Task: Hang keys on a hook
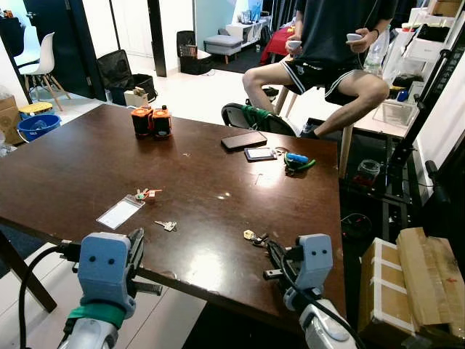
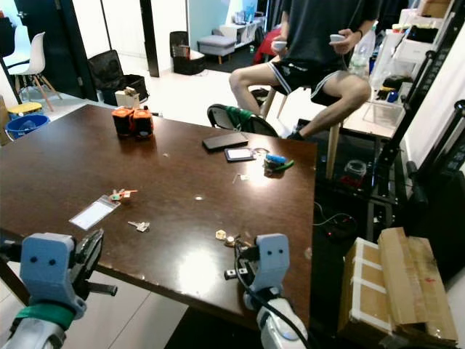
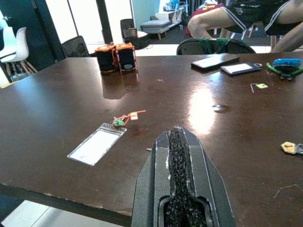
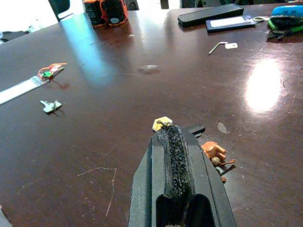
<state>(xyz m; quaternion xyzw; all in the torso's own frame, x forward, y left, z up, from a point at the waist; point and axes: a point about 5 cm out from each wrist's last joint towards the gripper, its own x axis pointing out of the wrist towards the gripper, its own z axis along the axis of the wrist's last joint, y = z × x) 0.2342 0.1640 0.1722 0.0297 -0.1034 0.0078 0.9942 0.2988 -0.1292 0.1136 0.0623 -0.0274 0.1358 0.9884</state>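
Now the right gripper (image 4: 175, 142), its black fingers pressed together, should open before it descends on the small bunch of keys with yellow tag (image 4: 208, 146) on the dark wooden table (image 1: 87, 160).

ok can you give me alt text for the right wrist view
The right gripper, fingers shut, points across a dark wooden table at a key bunch with a yellow tag and orange charm. Farther off lie a small key, a phone and two orange-black batteries.
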